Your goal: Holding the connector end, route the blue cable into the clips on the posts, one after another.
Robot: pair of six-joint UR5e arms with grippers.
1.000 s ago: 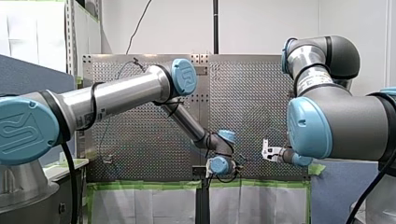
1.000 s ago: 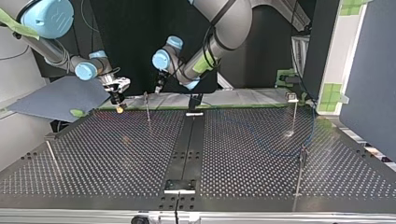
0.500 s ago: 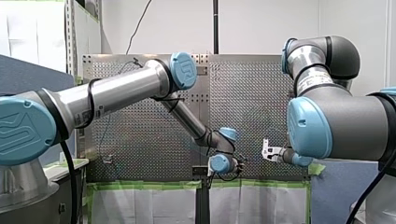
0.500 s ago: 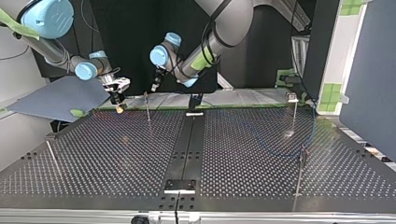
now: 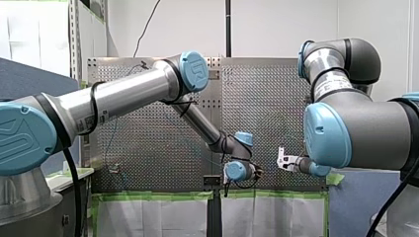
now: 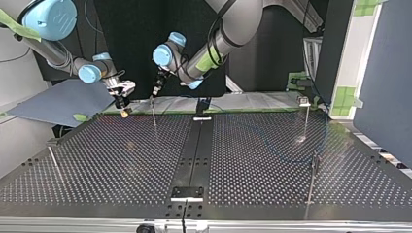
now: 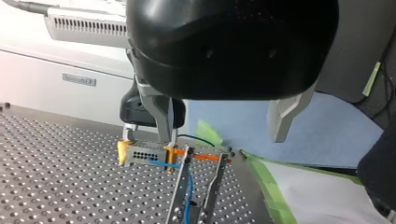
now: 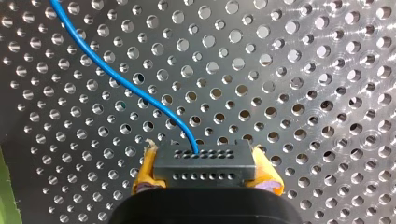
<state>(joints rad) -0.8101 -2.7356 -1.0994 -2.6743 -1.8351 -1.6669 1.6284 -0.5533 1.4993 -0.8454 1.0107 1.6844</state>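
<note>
Moved open left pincer (image 7: 223,139) nearer the post (image 7: 179,196) within 1 second; gripping connector (image 8: 204,164) in right pincer (image 8: 205,171). Likely about to seat cable (image 8: 116,80) there.

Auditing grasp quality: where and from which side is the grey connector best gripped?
Across its short ends, from the back, opposite the face where the blue cable exits. The connector is a long flat block; my right gripper's yellow pads hold it so.
</note>
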